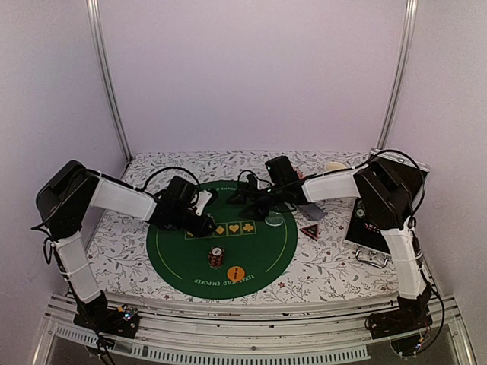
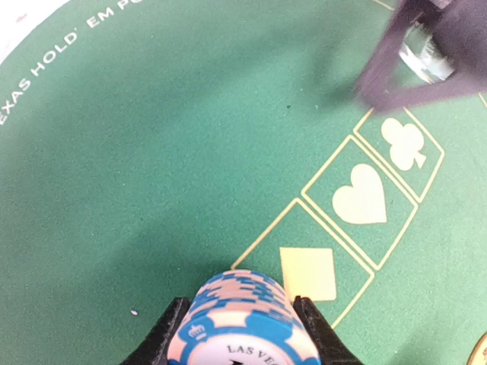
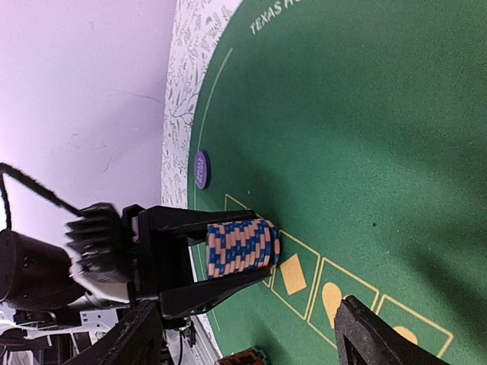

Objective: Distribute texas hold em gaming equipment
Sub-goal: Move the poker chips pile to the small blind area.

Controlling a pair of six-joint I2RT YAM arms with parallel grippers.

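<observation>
Table (image 1: 129,251): covered with a floral cloth; both arms reach in over it from the left and right edges
Green mat (image 1: 179,247): round, left of the middle of the cloth; a row of suit boxes runs across its centre
Left arm (image 1: 122,196): comes in from the left edge; its end covers the mat's left side
Right arm (image 1: 335,185): comes in from the right edge; stretched over the mat's far half
Dark tray (image 1: 364,236): lies at the right edge, a metal handle on its near side; partly under the right arm
Cream thing (image 1: 335,165): by the far edge; half hidden behind the right arm
Left gripper (image 2: 243,304): clamped on the blue striped chip stack (image 3: 242,247), a finger at each side; just beside the diamond box; whether the stack touches the felt, I cannot tell
Right gripper (image 3: 251,308): fingers spread wide, nothing between them; hangs past the club box, facing the left gripper
Red chip stack (image 1: 216,258): upright on the mat, nearer the near edge than the boxes
Triangular marker (image 1: 310,230): on the cloth, just off the mat's right rim
Orange button (image 1: 236,273): flat on the mat's near rim; near the red chip stack
Pale-green button (image 1: 274,221): on the mat, right of the boxes
Blue button (image 3: 201,169): at the mat's rim, near the left gripper
</observation>
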